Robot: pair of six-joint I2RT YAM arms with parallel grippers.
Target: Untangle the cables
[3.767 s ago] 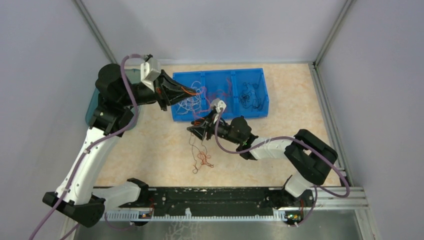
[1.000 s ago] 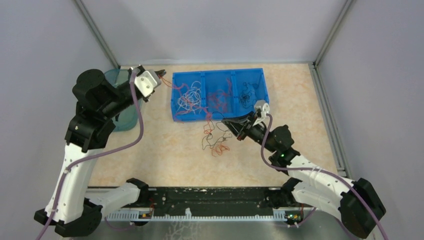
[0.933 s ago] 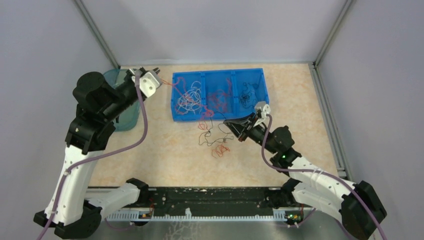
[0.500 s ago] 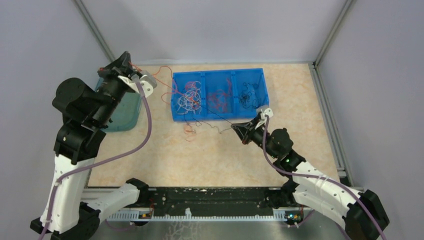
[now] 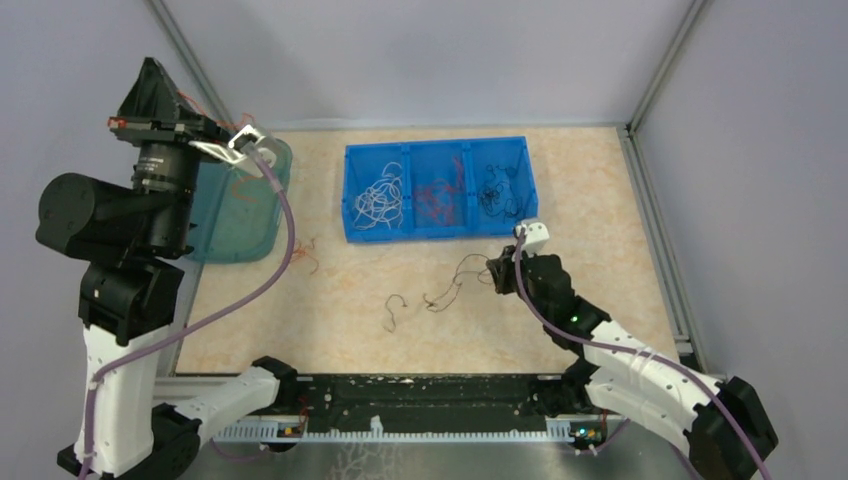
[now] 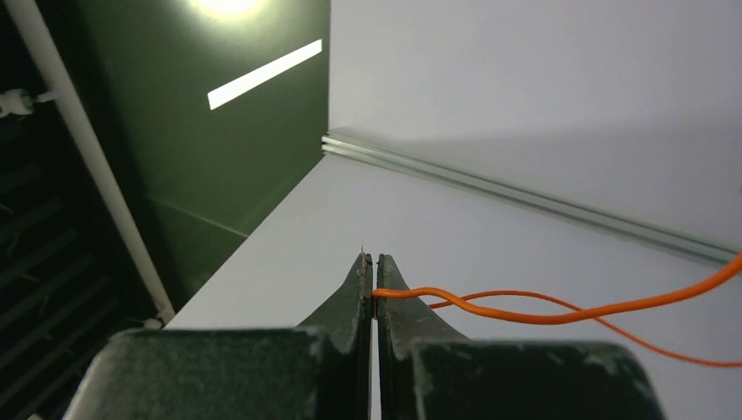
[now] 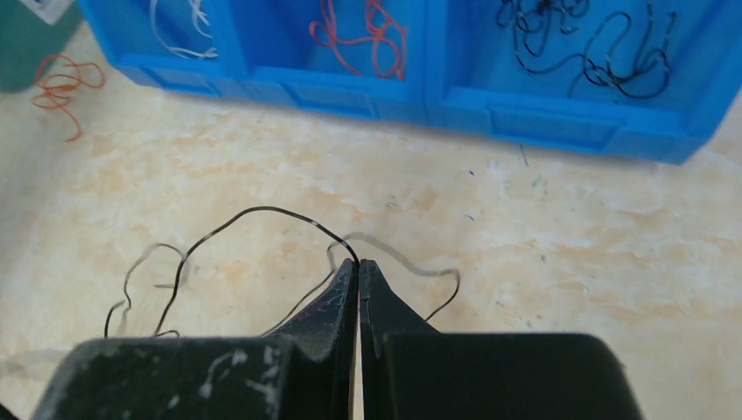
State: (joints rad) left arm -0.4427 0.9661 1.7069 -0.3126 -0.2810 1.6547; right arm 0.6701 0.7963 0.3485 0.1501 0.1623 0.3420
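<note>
Left end effector (image 6: 374,278) is held high by the left wall, clamped on an orange cable (image 6: 560,311) (strand trails right). Right end effector (image 7: 359,269) is held low over the surface (image 5: 600,220), pinched shut on a black cable (image 7: 254,214) that trails onto it. The blue tray (image 5: 436,232) is split into 3 compartments: white cables (image 5: 378,200), red cables (image 5: 437,197), black cables (image 5: 497,195). A loose orange piece (image 5: 305,250) is seen beside the teal bin (image 5: 230,220).
</note>
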